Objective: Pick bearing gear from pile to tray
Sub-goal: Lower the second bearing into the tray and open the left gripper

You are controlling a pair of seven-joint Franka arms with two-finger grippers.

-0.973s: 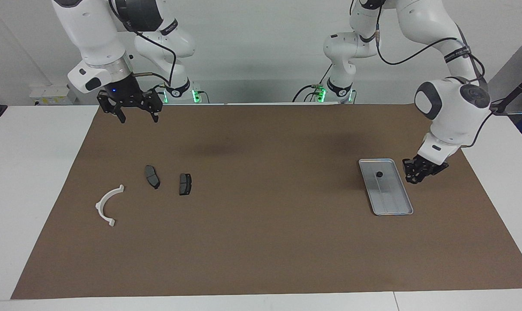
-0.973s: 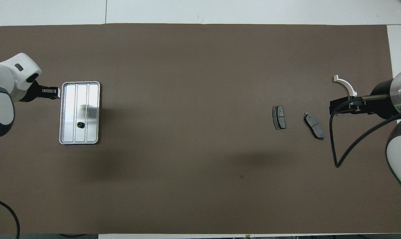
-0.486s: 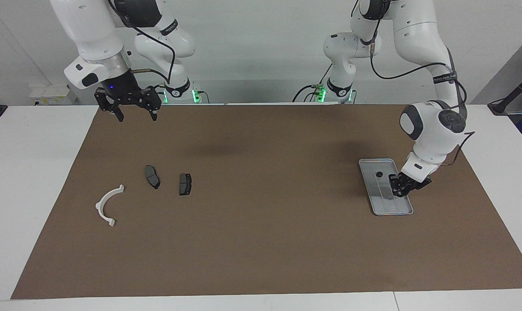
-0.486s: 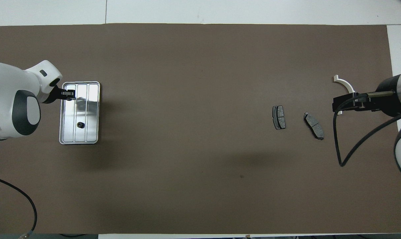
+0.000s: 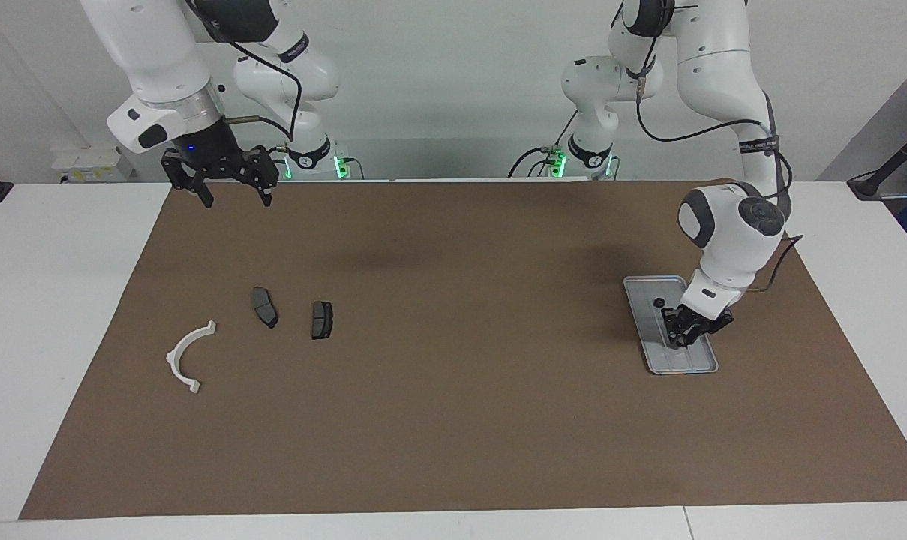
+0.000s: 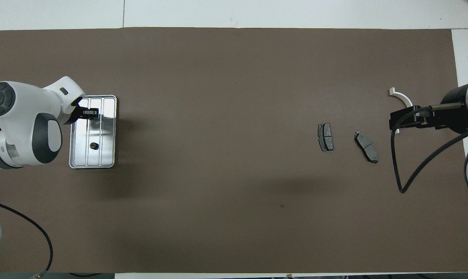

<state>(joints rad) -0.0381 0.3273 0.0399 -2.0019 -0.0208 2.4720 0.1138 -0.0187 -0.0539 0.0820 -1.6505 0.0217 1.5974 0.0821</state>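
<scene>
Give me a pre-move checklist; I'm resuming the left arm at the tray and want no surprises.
1. Left gripper over the tray: ok.
2. Left gripper carrying a part: cannot tell.
3. Black round part lying in the tray: ok.
4. Right gripper open, raised, waiting over the mat's edge: ok.
5. Brake pads and white arc on the mat, apart from the tray: ok.

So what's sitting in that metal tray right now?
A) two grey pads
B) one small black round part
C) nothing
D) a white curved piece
B: a small black round part lies in the tray; the white arc and both grey pads lie on the mat.
</scene>
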